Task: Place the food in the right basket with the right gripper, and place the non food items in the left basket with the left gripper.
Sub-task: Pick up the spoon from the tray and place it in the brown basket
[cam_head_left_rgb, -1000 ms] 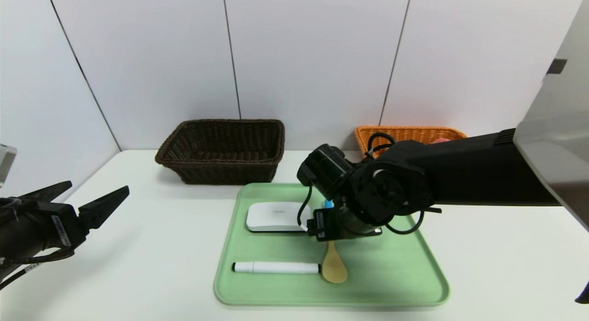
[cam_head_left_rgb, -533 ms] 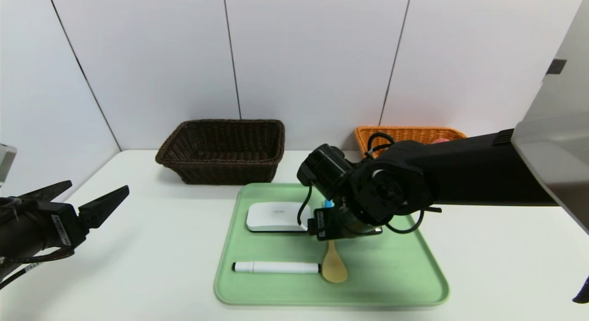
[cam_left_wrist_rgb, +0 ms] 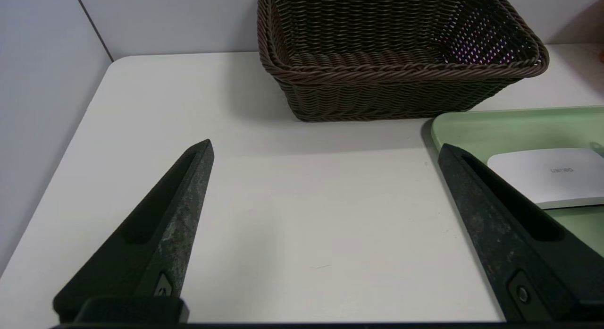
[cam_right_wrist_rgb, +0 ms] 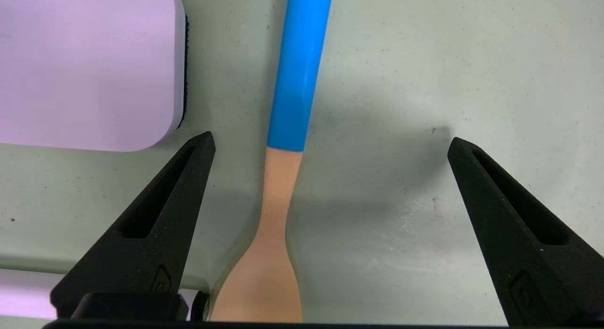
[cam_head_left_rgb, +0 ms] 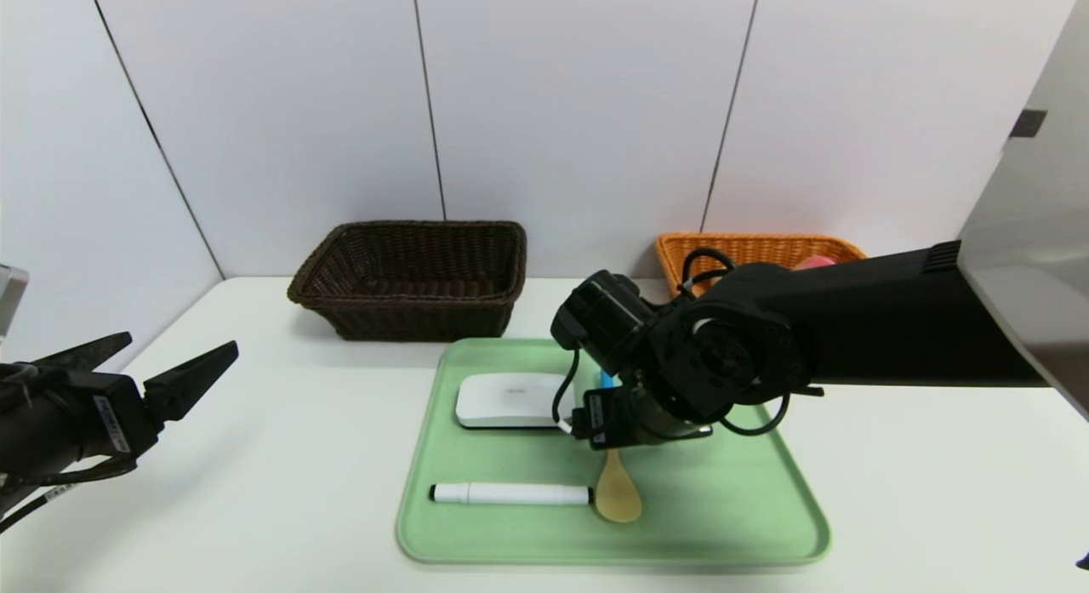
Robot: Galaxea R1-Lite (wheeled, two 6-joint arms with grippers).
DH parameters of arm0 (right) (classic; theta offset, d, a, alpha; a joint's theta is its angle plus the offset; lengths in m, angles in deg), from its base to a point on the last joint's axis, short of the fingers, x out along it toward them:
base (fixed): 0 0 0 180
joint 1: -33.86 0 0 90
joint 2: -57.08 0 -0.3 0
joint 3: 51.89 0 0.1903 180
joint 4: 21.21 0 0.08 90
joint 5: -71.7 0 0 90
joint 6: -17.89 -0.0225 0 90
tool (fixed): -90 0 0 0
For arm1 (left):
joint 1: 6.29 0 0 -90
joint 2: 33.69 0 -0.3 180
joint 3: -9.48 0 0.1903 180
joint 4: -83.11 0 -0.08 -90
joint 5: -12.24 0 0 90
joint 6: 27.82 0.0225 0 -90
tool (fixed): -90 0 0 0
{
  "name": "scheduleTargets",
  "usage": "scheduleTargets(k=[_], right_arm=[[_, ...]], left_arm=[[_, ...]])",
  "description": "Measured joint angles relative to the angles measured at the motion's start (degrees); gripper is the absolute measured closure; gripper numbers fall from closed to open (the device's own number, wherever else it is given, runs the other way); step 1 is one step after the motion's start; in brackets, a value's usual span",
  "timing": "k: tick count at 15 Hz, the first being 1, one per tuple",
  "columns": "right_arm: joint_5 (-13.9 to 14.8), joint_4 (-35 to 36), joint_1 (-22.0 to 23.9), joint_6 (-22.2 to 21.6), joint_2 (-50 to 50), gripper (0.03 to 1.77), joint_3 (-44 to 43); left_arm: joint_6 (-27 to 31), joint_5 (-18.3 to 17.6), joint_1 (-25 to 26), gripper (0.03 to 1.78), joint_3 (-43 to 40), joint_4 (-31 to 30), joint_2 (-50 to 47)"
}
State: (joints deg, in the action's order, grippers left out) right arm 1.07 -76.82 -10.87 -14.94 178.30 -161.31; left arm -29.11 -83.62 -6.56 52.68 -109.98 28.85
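Because the right gripper (cam_right_wrist_rgb: 330, 145) hangs wide open and empty over the spoon (cam_right_wrist_rgb: 292, 130) on the green tray (cam_head_left_rgb: 723, 508), a non-food item could be seized by the wrong arm and carried to the right basket (cam_head_left_rgb: 749, 248). The left gripper (cam_left_wrist_rgb: 325, 149), spread wide and empty, is parked at the near left, while the left basket (cam_head_left_rgb: 408, 278) waits at the far side.

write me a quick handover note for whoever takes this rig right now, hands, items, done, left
Right hand: open, empty, low over the green tray, spoon between its fingers.
Left hand: open, empty, parked at the table's left edge.
On the tray: white box, marker, spoon.
Left basket: empty as far as visible.
Right basket: something pink shows at its rim; the rest is hidden behind the arm.
Done: no food left on the tray.
Left: box, marker and spoon go to the left basket with the left hand.
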Motion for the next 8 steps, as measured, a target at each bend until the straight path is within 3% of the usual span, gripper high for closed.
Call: scheduleTargets(k=[3, 8], right_arm=[[0.05, -0.28, -0.15, -0.68, 0.69, 0.10, -0.94], [1.79, -0.77, -1.82, -6.91, 1.99, 0.10, -3.77]], left_arm=[[0.02, -0.02, 0.02, 0.12, -0.05, 0.02, -0.16], [0.02, -0.09, 0.00, 0.12, -0.18, 0.05, -0.16]])
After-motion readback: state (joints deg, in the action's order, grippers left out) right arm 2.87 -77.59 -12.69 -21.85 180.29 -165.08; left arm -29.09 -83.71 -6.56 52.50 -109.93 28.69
